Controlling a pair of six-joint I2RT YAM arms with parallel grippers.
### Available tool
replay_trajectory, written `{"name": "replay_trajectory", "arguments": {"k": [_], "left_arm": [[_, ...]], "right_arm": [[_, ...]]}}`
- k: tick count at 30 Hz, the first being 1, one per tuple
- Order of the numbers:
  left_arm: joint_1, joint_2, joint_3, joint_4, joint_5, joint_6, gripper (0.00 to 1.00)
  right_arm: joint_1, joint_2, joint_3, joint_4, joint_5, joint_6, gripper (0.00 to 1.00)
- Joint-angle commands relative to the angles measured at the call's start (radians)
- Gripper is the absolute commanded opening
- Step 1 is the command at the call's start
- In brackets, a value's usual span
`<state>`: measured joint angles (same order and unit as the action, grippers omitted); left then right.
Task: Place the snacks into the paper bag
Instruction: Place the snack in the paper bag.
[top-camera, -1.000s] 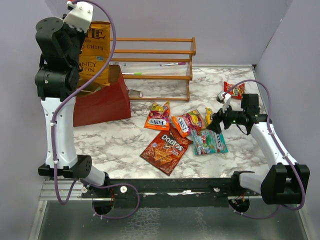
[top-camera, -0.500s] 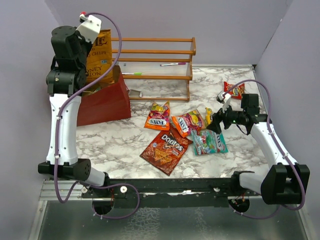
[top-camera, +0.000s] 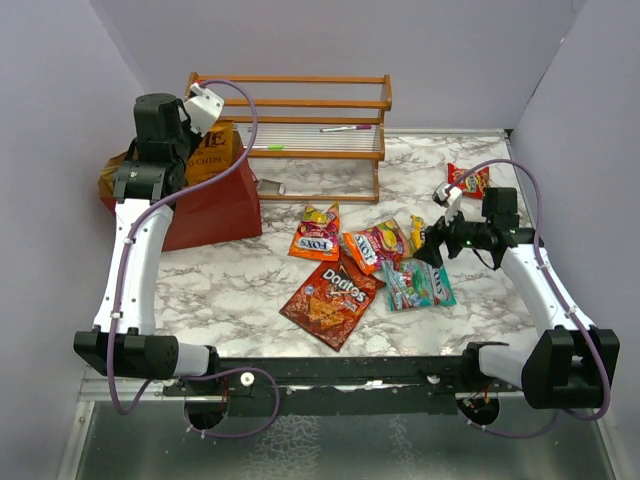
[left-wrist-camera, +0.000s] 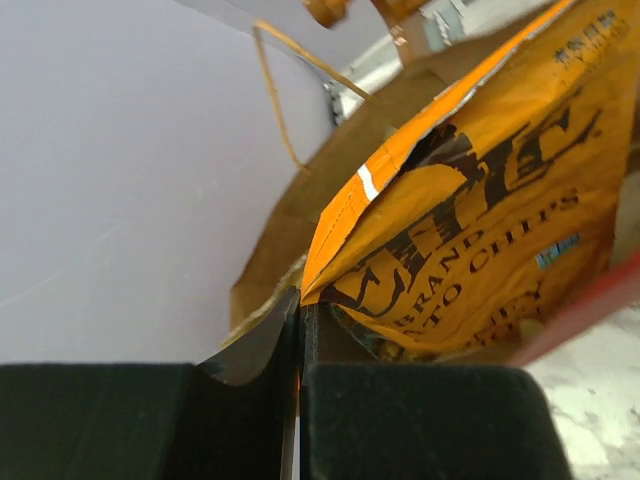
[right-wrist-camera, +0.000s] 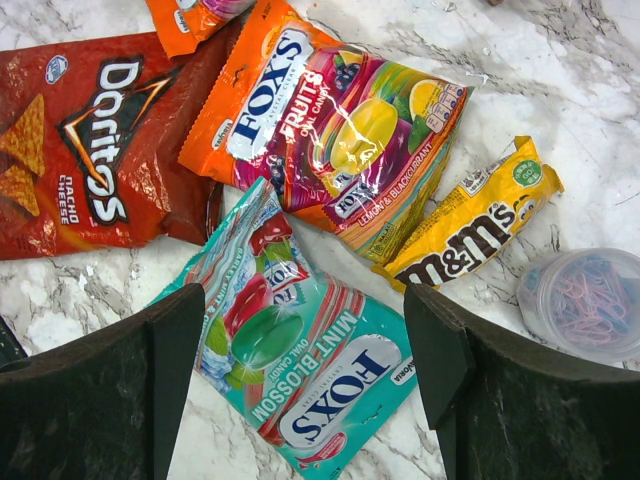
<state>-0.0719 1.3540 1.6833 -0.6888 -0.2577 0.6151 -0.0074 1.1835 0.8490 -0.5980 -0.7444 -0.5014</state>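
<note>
Now that my left arm has dropped from high in the upper left, my left gripper (left-wrist-camera: 300, 350), clamped on the Kettle chips bag (left-wrist-camera: 480, 220), has it half inside the paper bag (top-camera: 215, 210), whose walls press close. My right gripper (right-wrist-camera: 300, 310) hangs spread over the mint packet (right-wrist-camera: 300, 375), with other packs close around.

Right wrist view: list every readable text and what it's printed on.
"Doritos", "NACHO CHEESE": dark red chip bag.
"FOX'S", "FRUITS", "LEMON & BLACKCURRANT": orange candy pack.
"FOX'S", "MINT BLOSSOM": teal candy pack.
"m&m's": yellow packet.
Finer print on these four: too small to read.
Orange packet at the top edge: lettering cut off, unreadable.
</note>
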Motion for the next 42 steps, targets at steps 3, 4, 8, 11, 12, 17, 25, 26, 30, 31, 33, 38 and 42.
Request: {"name": "replay_trajectory", "arguments": {"k": [3, 4, 8, 11, 12, 17, 25, 26, 30, 31, 33, 38, 42], "left_arm": [[0.006, -0.026, -0.059, -0.061, 0.077, 0.03, 0.0], [0.006, -0.028, -0.072, -0.072, 0.075, 0.034, 0.0], [0.006, -0.045, -0.134, -0.089, 0.054, 0.065, 0.0], [0.006, -0.049, -0.169, -0.096, 0.051, 0.084, 0.0], [0.007, -0.046, -0.178, -0.1, 0.052, 0.089, 0.0], [0.005, -0.032, -0.206, -0.116, 0.053, 0.116, 0.04], [0.006, -0.017, -0.18, -0.114, 0.038, 0.134, 0.21], [0.006, -0.012, -0.172, -0.115, 0.034, 0.135, 0.23], [0.006, 0.014, -0.132, -0.117, 0.02, 0.132, 0.32], [0.006, 0.018, -0.121, -0.117, 0.02, 0.128, 0.35], [0.006, 0.025, -0.099, -0.118, 0.024, 0.118, 0.41], [0.006, 0.018, -0.059, -0.098, 0.059, 0.089, 0.59], [0.006, -0.007, -0.049, -0.052, 0.088, 0.049, 0.74]], "right_arm": [[0.005, 0.002, -0.011, 0.03, 0.02, 0.0, 0.81], [0.006, 0.004, -0.012, 0.029, 0.02, 0.0, 0.81], [0.006, 0.005, -0.012, 0.03, 0.023, -0.001, 0.81], [0.006, 0.008, -0.011, 0.03, 0.022, 0.001, 0.81], [0.006, 0.01, -0.009, 0.03, 0.023, 0.001, 0.81], [0.006, 0.009, -0.012, 0.03, 0.023, 0.0, 0.81], [0.005, 0.007, -0.011, 0.03, 0.025, 0.0, 0.81], [0.006, 0.005, -0.012, 0.03, 0.025, 0.0, 0.81], [0.006, 0.005, -0.012, 0.03, 0.027, 0.0, 0.81], [0.006, 0.005, -0.012, 0.03, 0.027, 0.0, 0.81], [0.006, 0.005, -0.012, 0.03, 0.028, 0.0, 0.81], [0.005, 0.005, -0.012, 0.03, 0.029, 0.0, 0.81], [0.005, 0.004, -0.012, 0.029, 0.025, 0.0, 0.81]]}}
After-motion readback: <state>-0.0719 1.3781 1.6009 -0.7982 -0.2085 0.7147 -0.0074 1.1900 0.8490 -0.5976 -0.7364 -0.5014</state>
